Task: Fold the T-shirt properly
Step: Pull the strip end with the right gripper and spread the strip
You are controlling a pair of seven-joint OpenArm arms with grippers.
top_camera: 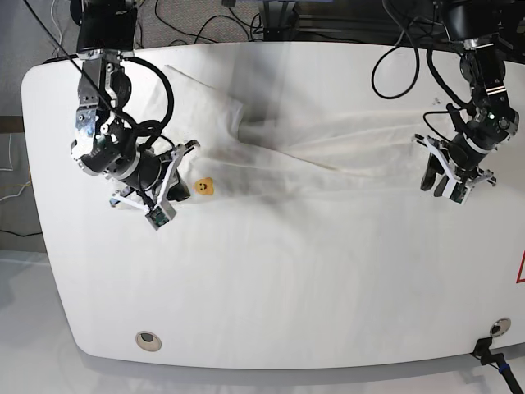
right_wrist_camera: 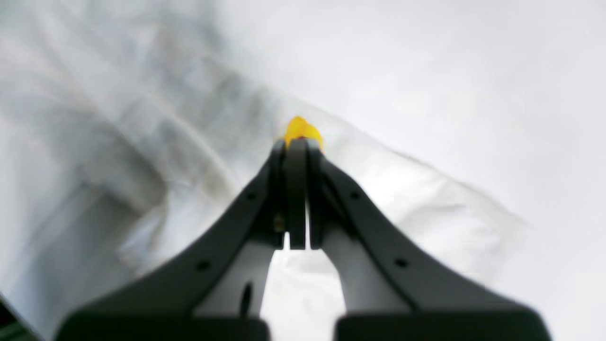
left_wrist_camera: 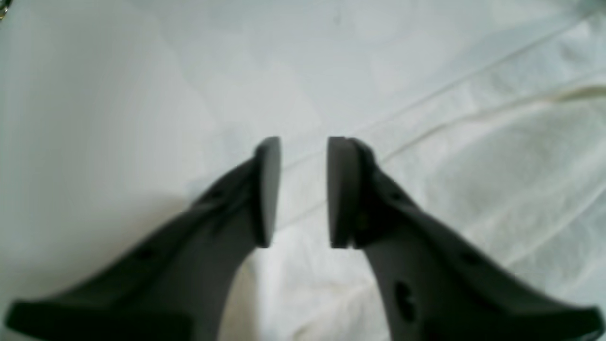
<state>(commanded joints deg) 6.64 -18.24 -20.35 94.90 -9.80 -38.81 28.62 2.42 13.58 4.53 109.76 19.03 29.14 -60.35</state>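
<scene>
White cotton covers the far half of the white counter (top_camera: 271, 312): we see the T-shirt (top_camera: 328, 156) lying plain side up in a long, partly folded band from the far left corner towards the right edge. A small yellow patch (top_camera: 203, 188) shows at its near left edge. Black cables (top_camera: 402, 41) trail over the far edge, and a round fitting (top_camera: 147, 340) sits near the front left corner.

Our right gripper (right_wrist_camera: 297, 142) is low at the shirt's left end, its jaws pressed together on the cloth just behind the yellow patch. Our left gripper (left_wrist_camera: 303, 189) hangs over the shirt's right end, fingers (left_wrist_camera: 267, 189) parted with nothing between them.

Grey floor borders the counter.
</scene>
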